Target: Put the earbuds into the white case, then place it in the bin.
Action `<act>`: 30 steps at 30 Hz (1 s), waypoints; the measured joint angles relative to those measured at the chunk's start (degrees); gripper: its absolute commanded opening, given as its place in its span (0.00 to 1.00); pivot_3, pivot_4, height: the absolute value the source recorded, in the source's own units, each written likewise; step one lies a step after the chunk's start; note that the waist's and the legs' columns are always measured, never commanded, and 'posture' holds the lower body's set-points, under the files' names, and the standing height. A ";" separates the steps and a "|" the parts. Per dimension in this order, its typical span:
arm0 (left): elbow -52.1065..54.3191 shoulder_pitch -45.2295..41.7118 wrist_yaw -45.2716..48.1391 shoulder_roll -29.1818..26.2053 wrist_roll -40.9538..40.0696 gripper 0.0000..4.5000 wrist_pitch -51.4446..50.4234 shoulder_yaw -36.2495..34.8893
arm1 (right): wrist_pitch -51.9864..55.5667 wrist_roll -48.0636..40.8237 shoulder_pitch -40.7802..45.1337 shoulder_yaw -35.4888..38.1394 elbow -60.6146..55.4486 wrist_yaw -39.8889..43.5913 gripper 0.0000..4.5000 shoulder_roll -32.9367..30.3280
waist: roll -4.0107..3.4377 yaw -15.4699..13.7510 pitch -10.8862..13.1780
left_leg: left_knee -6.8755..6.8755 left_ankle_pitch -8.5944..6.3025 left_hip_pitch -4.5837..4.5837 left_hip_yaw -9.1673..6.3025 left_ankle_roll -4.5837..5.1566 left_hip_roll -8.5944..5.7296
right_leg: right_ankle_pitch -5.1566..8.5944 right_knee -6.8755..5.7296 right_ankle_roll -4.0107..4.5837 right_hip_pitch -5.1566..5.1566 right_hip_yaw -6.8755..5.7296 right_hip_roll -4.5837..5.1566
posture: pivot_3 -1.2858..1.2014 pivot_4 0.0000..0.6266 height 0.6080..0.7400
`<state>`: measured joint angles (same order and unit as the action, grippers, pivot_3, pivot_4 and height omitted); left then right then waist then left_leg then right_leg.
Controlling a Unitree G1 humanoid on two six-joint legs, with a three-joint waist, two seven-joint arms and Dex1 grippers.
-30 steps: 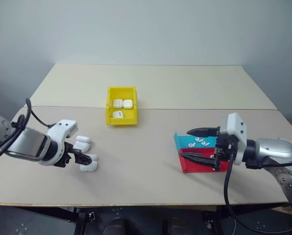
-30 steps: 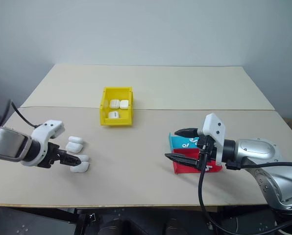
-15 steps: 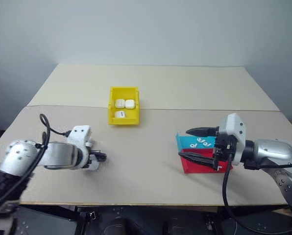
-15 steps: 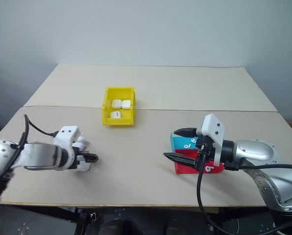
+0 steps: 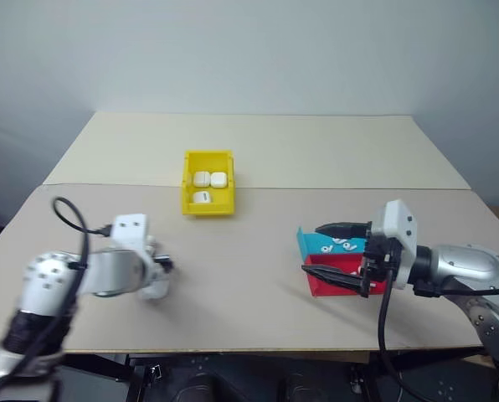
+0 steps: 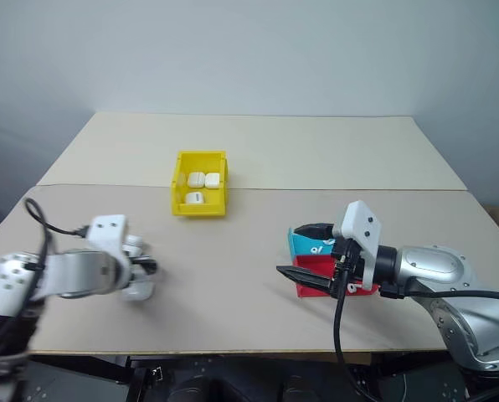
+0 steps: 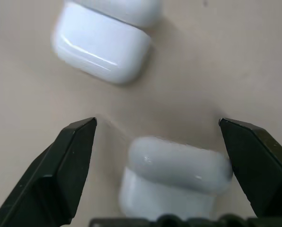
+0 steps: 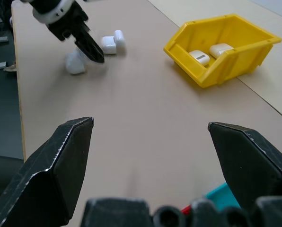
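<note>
Earbuds (image 5: 343, 244) sit in the teal tray (image 5: 310, 244) over on the robot's right, tiny white stemmed things, with the red tray (image 5: 318, 286) right in front of it. The white case (image 7: 174, 177) the robot seems to be going for lies on the table (image 5: 258, 276) at its left, with one more alike just beside it. The left gripper (image 7: 157, 125) hangs right over that case, fingers spread wide, one to each side and neither touching it yet as far as the wrist view shows. The right gripper (image 5: 333, 249) hovers at the trays, also spread wide and holding nothing.

What could go wrong: that case is glossy and rounded, so if the fingers close off-centre it'll probably squirt out sideways or spin. The neighbouring case (image 7: 101, 47) is close too, so a sloppy approach could nudge it or grab the wrong one. The earbuds are tiny and slick, and there are several in a heap, so pinching just one cleanly looks tricky.

The bin (image 5: 208, 192) sits mid-table, well apart from both grippers, already holding three white cases. The surface is two plain beige tabletops pushed together, with a seam running beneath the bin. Behind it is a bare pale wall.
</note>
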<state>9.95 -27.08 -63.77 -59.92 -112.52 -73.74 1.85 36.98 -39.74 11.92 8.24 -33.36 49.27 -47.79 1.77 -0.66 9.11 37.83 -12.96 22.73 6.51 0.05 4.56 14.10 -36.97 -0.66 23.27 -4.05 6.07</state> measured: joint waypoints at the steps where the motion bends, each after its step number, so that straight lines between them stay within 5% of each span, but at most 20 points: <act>1: -1.67 -3.04 7.98 -5.41 -0.04 1.00 -3.04 2.48 | 0.00 0.00 0.01 0.00 -0.04 -0.20 1.00 0.22 | 0.01 -0.09 0.00 | 0.02 -0.01 0.02 0.05 0.00 0.00 | 0.00 -0.01 0.00 0.00 -0.01 0.01 | 0.52 0.24 1.00; 7: -5.42 -17.73 32.88 -16.06 -0.09 1.00 -11.15 16.23 | -0.01 0.01 -0.09 -0.09 -0.88 -1.06 1.00 1.28 | 0.01 -1.14 0.00 | 0.00 -0.04 0.19 0.02 0.04 -0.10 | 0.02 0.12 -0.05 0.05 -0.06 0.12 | 0.52 0.24 1.00; 14: -8.70 -27.57 39.77 -19.08 -0.08 1.00 -13.65 27.31 | 0.00 0.03 -0.44 -0.07 -1.13 -1.72 1.00 1.46 | 0.05 -0.85 0.03 | 0.01 -0.04 0.21 -0.03 0.04 -0.09 | 0.03 0.09 -0.06 0.09 -0.03 0.11 | 0.52 0.24 1.00; 20: -5.09 -28.38 42.29 -24.02 -0.10 1.00 -12.61 29.20 | 0.00 0.01 -0.87 -0.06 -1.19 -1.78 1.00 1.45 | 0.11 -0.42 0.06 | 0.00 -0.04 0.37 -0.13 0.04 -0.07 | 0.03 0.08 -0.07 0.29 0.04 0.12 | 0.52 0.24 1.00; 23: -2.40 -23.85 42.50 -27.68 -0.10 1.00 -8.79 25.45 | -0.01 0.00 -0.98 -0.06 -1.17 -1.75 1.00 1.47 | 0.11 -0.25 0.06 | 0.01 -0.03 0.45 -0.17 0.04 -0.08 | 0.03 -0.02 -0.08 0.46 0.12 0.13 | 0.52 0.24 1.00; 26: 2.68 -9.43 41.45 -30.26 0.65 0.88 0.62 10.75 | -0.02 -0.10 -0.85 -0.16 -1.21 -1.71 1.00 1.56 | 0.12 -0.09 0.07 | 0.01 -0.02 0.54 -0.12 0.03 -0.04 | 0.02 -0.12 -0.07 0.69 0.26 0.14 | 0.52 0.24 1.00; 30: 11.88 16.01 45.50 -11.49 10.61 0.60 7.76 -25.85 | -0.07 -0.45 0.10 -0.97 -0.98 -1.41 1.00 2.15 | -0.03 0.22 0.01 | -0.03 0.02 0.55 -0.01 -0.02 -0.02 | 0.02 -0.15 -0.06 0.79 0.27 0.16 | 0.52 0.24 1.00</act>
<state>21.82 -11.07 -18.28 -71.41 -101.91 -65.98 -24.00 36.92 -40.19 12.03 7.27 -34.34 47.86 -45.64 1.73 -0.44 9.13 37.80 -12.95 23.28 6.50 0.03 4.53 14.12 -37.11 -0.71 24.06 -3.78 6.23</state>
